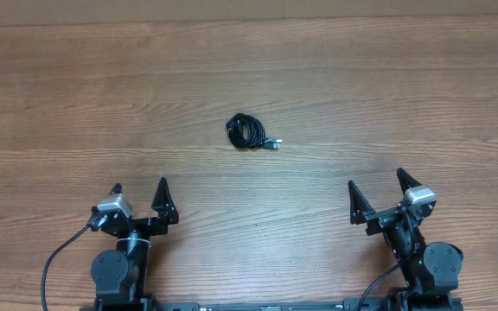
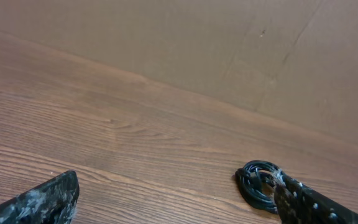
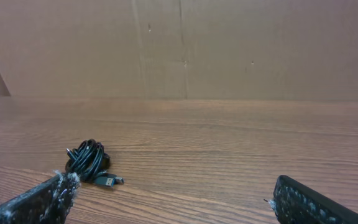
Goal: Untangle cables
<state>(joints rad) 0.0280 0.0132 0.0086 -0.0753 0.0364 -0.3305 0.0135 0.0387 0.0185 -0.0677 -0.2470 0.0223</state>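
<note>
Two grippers, and neither one is holding any cable. The left gripper (image 1: 139,185) has its black pointed fingers spread wide with nothing between them. The right gripper (image 1: 376,179) is the same deal, splayed wide over bare wood. Both sit near the front edge of the brown wood-grain table (image 1: 102,86).

The thin black cables (image 1: 251,133) are wound into one small tight coil lying flat on the wood, around the middle of the table. It's out ahead of both grippers and well apart from them. A small silvery-tipped plug (image 1: 274,143) pokes out of the coil's right side and rests on the table.

In the left wrist view the coil sits just past the right-hand finger (image 2: 309,202), which partly hides it. In the right wrist view it lies just beyond the left-hand finger (image 3: 36,202), plug end pointing right. A plain brown cardboard wall (image 3: 229,50) stands behind the table's far edge. Can't tell how many separate cords are in that coil.
</note>
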